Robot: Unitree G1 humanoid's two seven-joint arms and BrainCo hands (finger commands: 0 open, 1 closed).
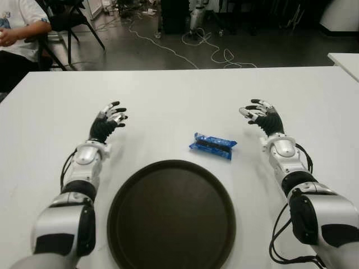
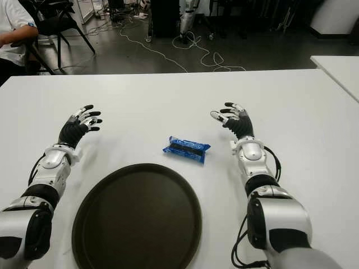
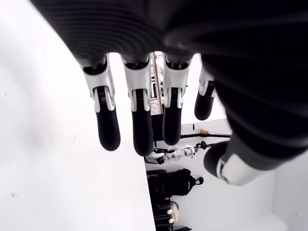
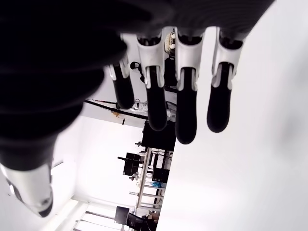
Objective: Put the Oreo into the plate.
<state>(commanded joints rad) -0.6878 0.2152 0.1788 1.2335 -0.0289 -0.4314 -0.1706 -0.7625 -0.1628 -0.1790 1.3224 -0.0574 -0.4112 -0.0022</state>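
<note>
White table (image 1: pixel 179 95): blue Oreo pack (image 1: pixel 212 145) beside plate (image 1: pixel 171 216).

a broad white table (image 1: pixel 179 95) fills the near part of the scene, its far edge running straight across. beyond it lies a dark, dull grey floor (image 1: pixel 140 53) with pale cables (image 1: pixel 216 53) looped and trailing over it. at the far left a black folding chair (image 1: pixel 70 22) stands on thin legs, and a seated person (image 1: pixel 17 33) in a white shirt shows partly at the edge beside it. a second white table's corner (image 1: pixel 345 61) juts in at the right. dark equipment and stands crowd the back of the room, too dim to tell apart. the light falls evenly on the tabletop, with soft reflections on the floor.
</note>
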